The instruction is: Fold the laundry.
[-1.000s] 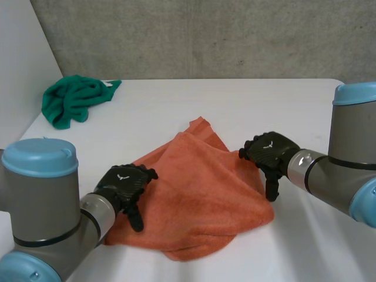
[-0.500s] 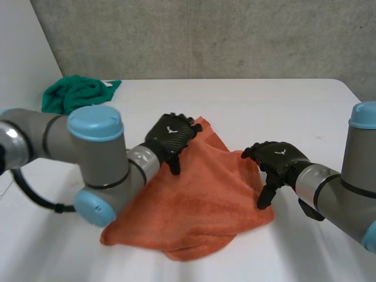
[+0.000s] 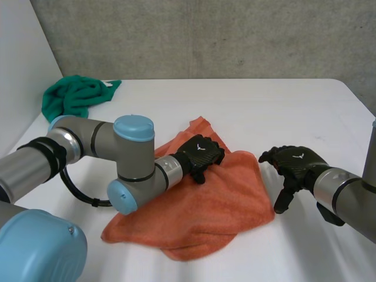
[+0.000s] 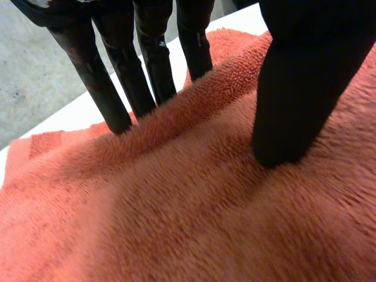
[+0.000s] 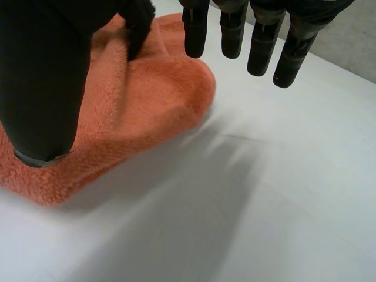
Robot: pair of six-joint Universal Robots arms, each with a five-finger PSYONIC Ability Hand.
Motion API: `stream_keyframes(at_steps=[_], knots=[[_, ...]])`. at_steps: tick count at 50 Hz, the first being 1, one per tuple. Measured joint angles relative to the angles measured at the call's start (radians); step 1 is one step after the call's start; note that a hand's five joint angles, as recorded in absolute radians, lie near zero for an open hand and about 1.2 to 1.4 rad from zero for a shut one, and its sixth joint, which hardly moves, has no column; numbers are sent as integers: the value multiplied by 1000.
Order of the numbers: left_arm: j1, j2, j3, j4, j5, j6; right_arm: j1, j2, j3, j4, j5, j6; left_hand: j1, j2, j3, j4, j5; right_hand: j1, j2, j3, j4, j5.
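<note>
The orange towel point(image 3: 200, 217) lies rumpled in the middle of your table point(image 3: 264, 100), closer to the near edge, with one corner pointing toward the far edge. A green cloth point(image 3: 76, 97) sits bunched at the far left corner, well apart from the towel.

Your left arm point(image 3: 134, 147) comes in from the left edge, bends at the elbow and lays its forearm across the towel. The left hand point(image 3: 200, 155) is palm down on the towel's far half, just inside that far corner. From the left wrist you can see its fingers point(image 4: 97, 76) straight, with their tips pushed into the pile of the towel point(image 4: 176, 205). The thumb point(image 4: 305, 76) is planted apart from them, and a low ridge of cloth stands between the two. The hand is pressing the towel with its fingers spread and has not closed on anything.

Your right arm point(image 3: 346, 194) reaches in from the right edge. The right hand point(image 3: 294, 164) is just beside the towel's right edge, with its fingers pointing down at the table. From the right wrist, the fingers point(image 5: 232, 29) hang straight and parted over bare table. The thumb point(image 5: 41, 76) stands over the towel's rim point(image 5: 141, 100). This hand holds nothing.
</note>
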Motion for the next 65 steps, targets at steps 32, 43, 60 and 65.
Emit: stream_keyframes(at_steps=[32,43,60,65], knots=[[3,813,-599,160,-166,134,8,315,-652,364,-257,-38,299,447,433,452,384,0,0,0,0,0],[4,919,-666,83,-170,257,85,599,-995,518,-417,-9,299,449,439,454,384,0,0,0,0,0],[31,941,-683,81,-169,262,229,759,-1117,636,-528,-96,317,449,439,454,383,153,170,175,158,157],[48,935,-667,92,-168,259,239,778,-1171,659,-527,-98,327,449,439,454,383,669,755,743,720,688]])
